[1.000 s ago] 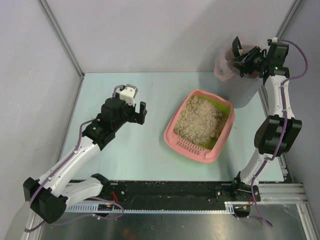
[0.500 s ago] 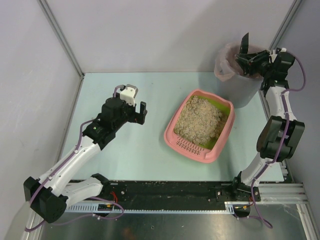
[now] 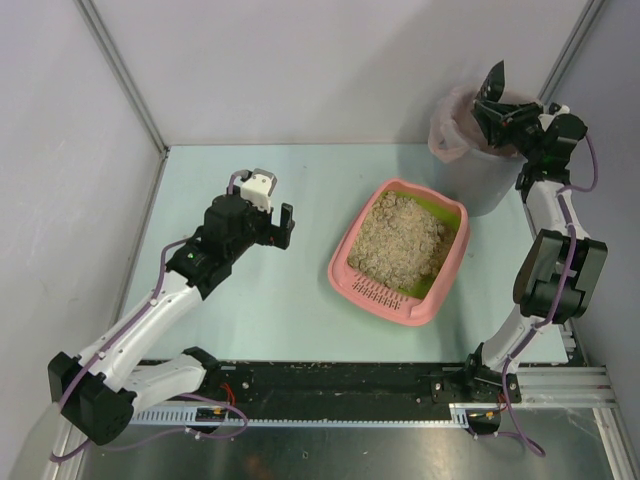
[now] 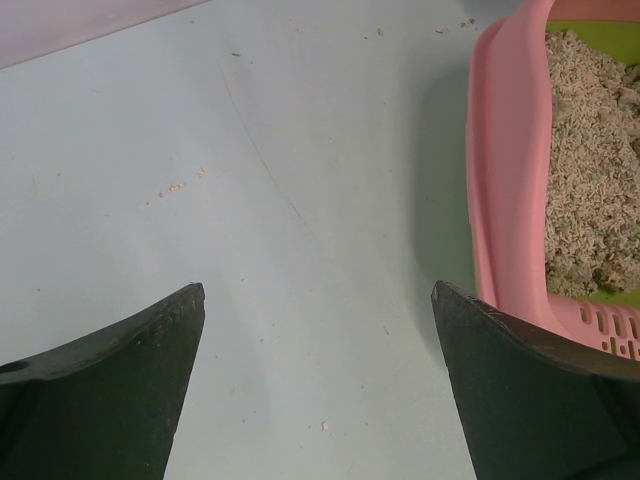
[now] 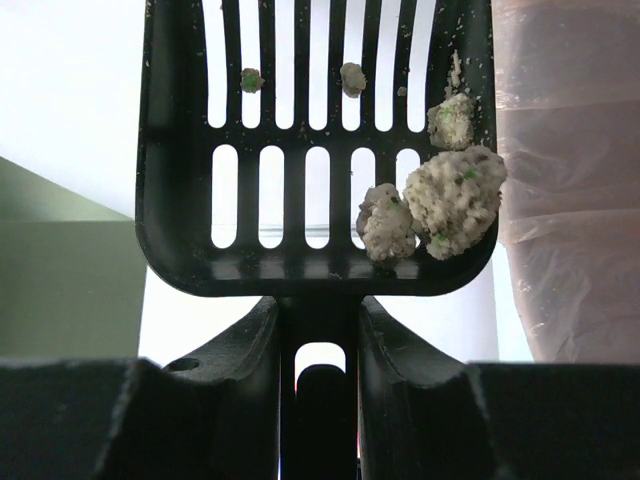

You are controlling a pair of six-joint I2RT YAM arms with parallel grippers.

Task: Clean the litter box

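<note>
1. I see the right gripper (image 5: pixel 320 335) clamped on the handle of the black scoop (image 5: pixel 318 150), held upright over the grey bucket (image 3: pixel 478 185).
2. Pale clumps (image 5: pixel 455 195) cling to its slotted blade.
3. The left gripper (image 4: pixel 318 380) hangs wide open above the table (image 3: pixel 250 300), holding nothing.
4. The pink litter box (image 3: pixel 400 250) sits mid-table, just right of that gripper.

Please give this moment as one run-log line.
right tool: shut on scoop, clumps aboard, at bucket | left tool: open, beside litter box
</note>
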